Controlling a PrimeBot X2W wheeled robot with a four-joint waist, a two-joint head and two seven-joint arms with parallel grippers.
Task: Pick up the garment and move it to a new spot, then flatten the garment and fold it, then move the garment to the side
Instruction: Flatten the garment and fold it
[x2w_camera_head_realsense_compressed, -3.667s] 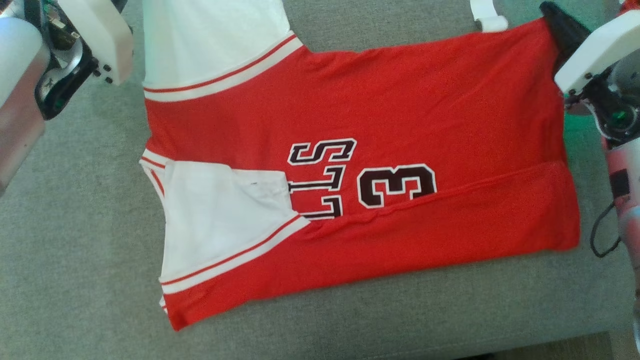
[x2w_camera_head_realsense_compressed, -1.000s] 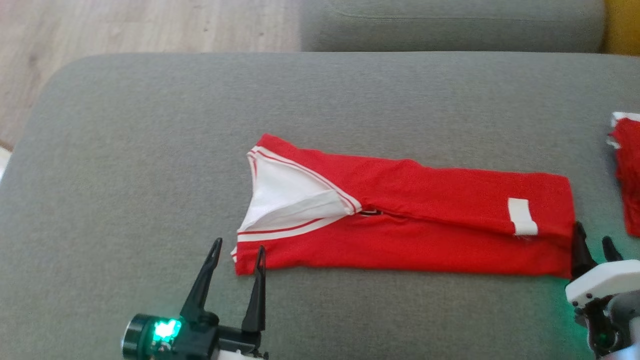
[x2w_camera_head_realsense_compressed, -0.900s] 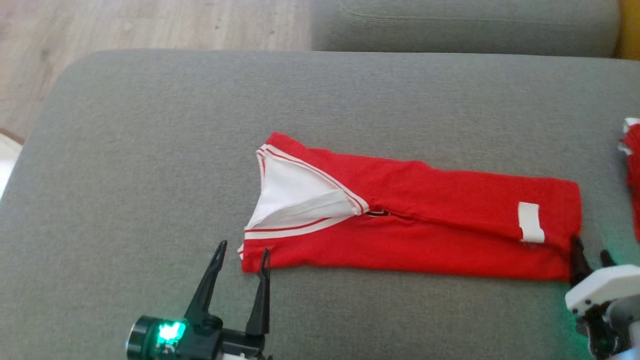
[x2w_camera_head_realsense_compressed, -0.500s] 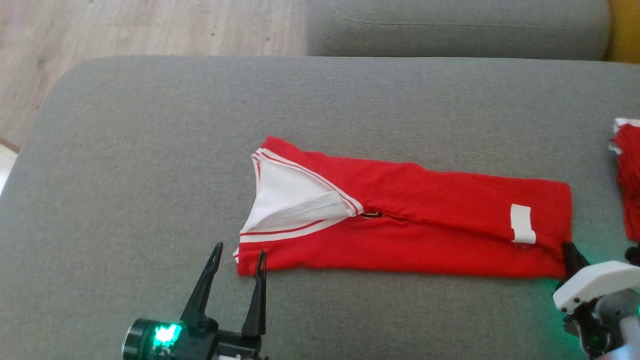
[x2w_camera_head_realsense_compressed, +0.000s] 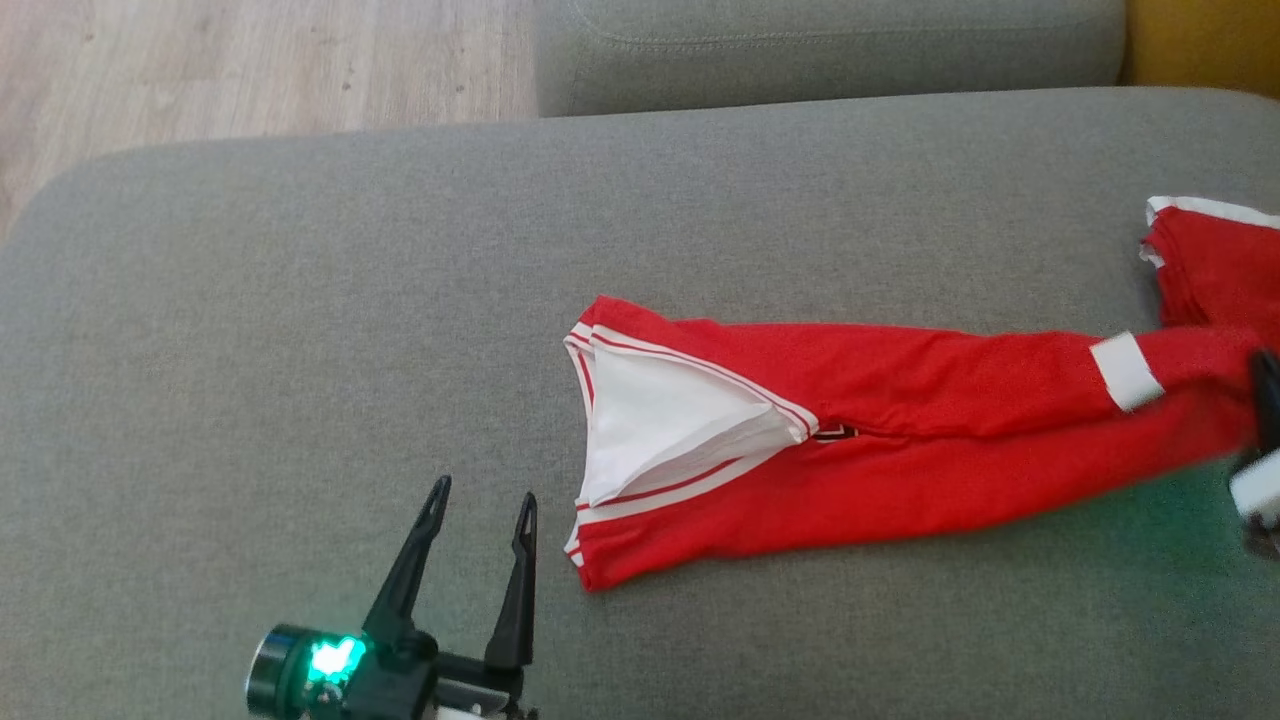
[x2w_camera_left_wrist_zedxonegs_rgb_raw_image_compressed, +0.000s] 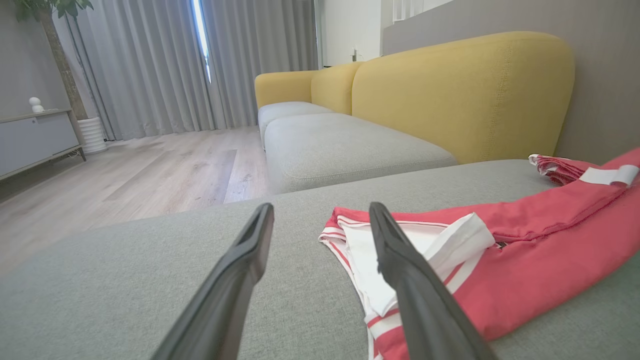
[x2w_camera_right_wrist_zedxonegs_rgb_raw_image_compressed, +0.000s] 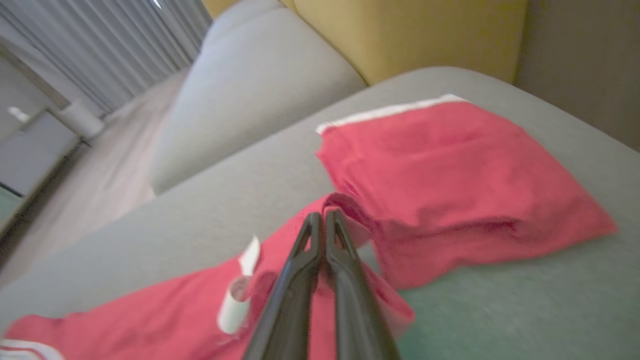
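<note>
The garment (x2w_camera_head_realsense_compressed: 900, 440) is a red jersey with white trim, folded into a long strip across the grey cushion (x2w_camera_head_realsense_compressed: 300, 300). Its white-lined neck end points left and its right end is drawn out thin. At the right edge of the head view, my right gripper (x2w_camera_head_realsense_compressed: 1268, 395) is shut on that right end. In the right wrist view its fingers (x2w_camera_right_wrist_zedxonegs_rgb_raw_image_compressed: 320, 217) are pressed together in a fold of the red cloth (x2w_camera_right_wrist_zedxonegs_rgb_raw_image_compressed: 280, 260). My left gripper (x2w_camera_head_realsense_compressed: 484, 490) is held open above the cushion just left of the garment's near left corner, holding nothing. In the left wrist view the left gripper (x2w_camera_left_wrist_zedxonegs_rgb_raw_image_compressed: 320, 212) frames that end of the garment (x2w_camera_left_wrist_zedxonegs_rgb_raw_image_compressed: 525, 240).
A second folded red garment (x2w_camera_head_realsense_compressed: 1215, 260) lies at the far right of the cushion, just beyond the held end. Behind it rises a yellow sofa back (x2w_camera_left_wrist_zedxonegs_rgb_raw_image_compressed: 450, 85). Another grey seat (x2w_camera_head_realsense_compressed: 830, 50) lies beyond, with wooden floor (x2w_camera_head_realsense_compressed: 250, 60) to the far left.
My right gripper has shut on the garment's right end and drawn it to the right, stretching the strip. The left gripper stays open and still. The head view has shifted a little.
</note>
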